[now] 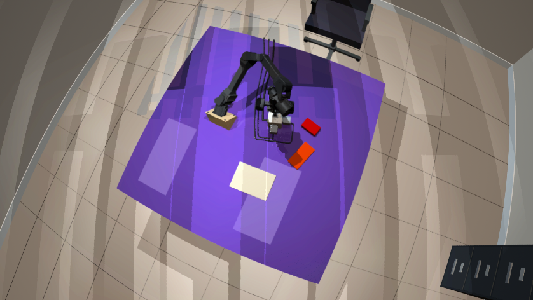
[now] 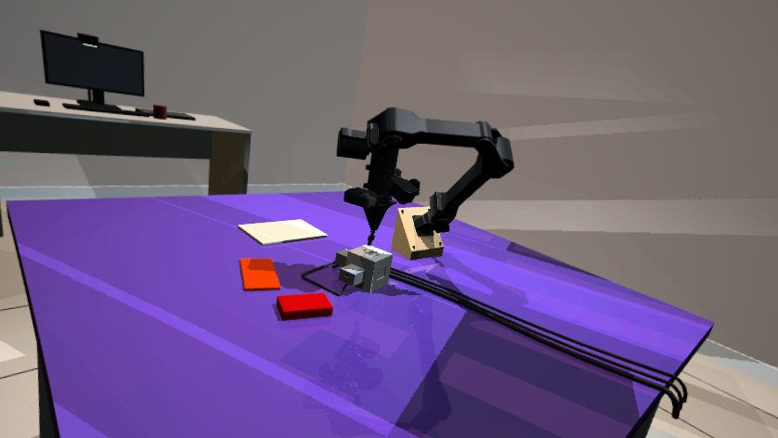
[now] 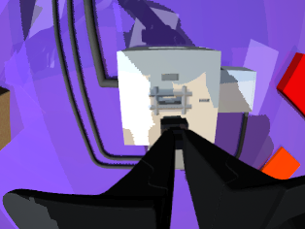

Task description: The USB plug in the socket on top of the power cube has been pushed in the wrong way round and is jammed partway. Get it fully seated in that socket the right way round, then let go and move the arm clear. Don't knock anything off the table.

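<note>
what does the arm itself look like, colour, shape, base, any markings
The arm is matte black all over, made of chunky rounded links with bulky joint housings. It rises from a tan, wedge-shaped wooden base dotted with dark screw holes. The gripper is black too, its jaws tapering to narrow points. No markings or labels show on it.

Gripper (image 3: 173, 125) shut on USB plug (image 3: 172, 117)
</note>
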{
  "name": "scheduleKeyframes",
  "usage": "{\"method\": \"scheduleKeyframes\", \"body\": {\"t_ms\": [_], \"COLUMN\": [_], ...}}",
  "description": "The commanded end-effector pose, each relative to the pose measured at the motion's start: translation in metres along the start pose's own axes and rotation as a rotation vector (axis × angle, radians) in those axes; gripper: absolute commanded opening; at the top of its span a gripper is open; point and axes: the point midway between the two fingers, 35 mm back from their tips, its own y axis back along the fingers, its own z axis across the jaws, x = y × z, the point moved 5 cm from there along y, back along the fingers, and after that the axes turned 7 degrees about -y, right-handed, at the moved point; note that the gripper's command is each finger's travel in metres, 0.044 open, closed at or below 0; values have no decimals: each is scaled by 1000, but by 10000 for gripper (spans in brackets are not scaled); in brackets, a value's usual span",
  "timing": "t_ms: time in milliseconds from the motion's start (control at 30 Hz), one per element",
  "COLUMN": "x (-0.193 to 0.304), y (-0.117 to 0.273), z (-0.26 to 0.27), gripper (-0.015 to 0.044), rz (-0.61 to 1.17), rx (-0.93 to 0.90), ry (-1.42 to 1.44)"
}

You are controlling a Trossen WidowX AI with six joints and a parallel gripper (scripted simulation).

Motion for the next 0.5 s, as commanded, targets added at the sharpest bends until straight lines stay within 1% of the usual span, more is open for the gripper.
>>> {"method": "scheduleKeyframes", "body": {"t_ms": [0,467], "x": [0,-1], "y": [-1,-2], "z": [0,0], "gripper": [0,0], "rz": [-5,-13], "rx": [3,2], "ry": [-4,-7]}}
